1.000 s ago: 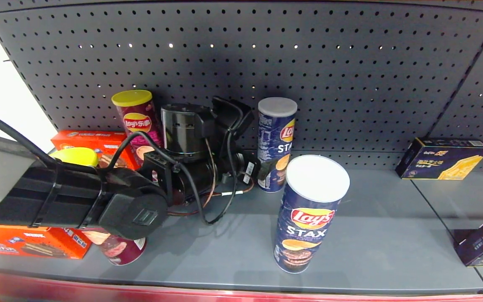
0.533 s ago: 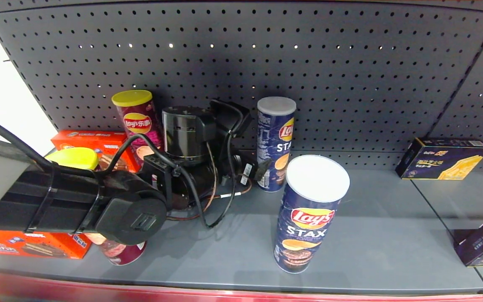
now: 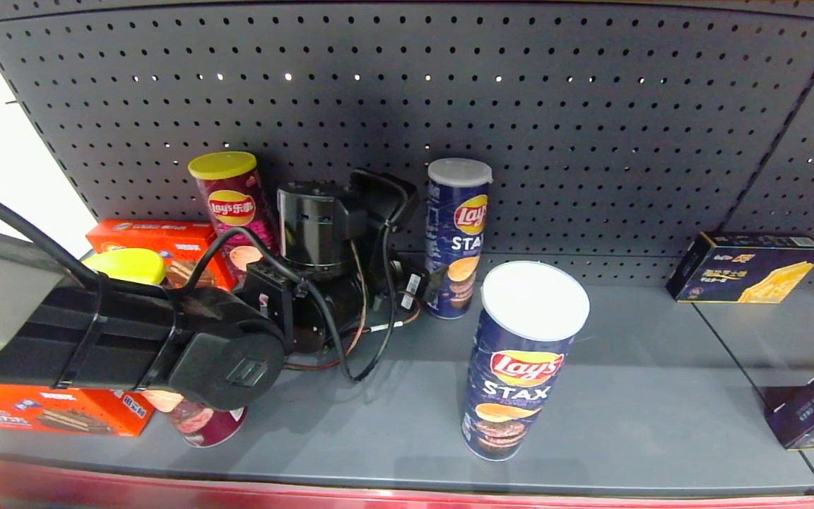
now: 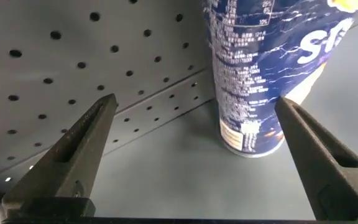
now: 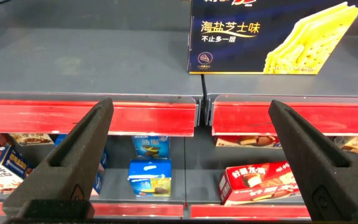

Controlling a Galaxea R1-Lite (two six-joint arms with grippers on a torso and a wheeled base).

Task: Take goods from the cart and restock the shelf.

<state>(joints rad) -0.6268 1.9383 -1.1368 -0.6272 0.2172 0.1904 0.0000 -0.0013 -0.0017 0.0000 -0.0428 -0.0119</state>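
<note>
Far blue can: stands upright on the shelf, at the far side, close to the pegboard back and left of the shelf's centre. Its base rests flat on the shelf floor.

Left gripper: positioned just left of the far blue can, low over the shelf. The jaws are spread wide and hold nothing. In the left wrist view the can stands at the finger ends, nearer one finger than the other; contact cannot be confirmed.

Near blue can: same type, upright, near the front edge and slightly right of the far one, apart from it.

Further stock:
- a maroon can with yellow lid, upright at the far left
- an orange box just beside it
- a second orange box at the near left
- dark blue boxes at the right

Right gripper: faces the red-edged fronts of lower shelves. The jaws are wide apart and empty.

Task status (assessment): the far blue can appears placed and released, so this placement is essentially complete. Remaining: clear the left arm from the shelf without tipping either can, then fetch further goods from the cart. Bare shelf floor at centre and right suggests that restocking is only partly done
</note>
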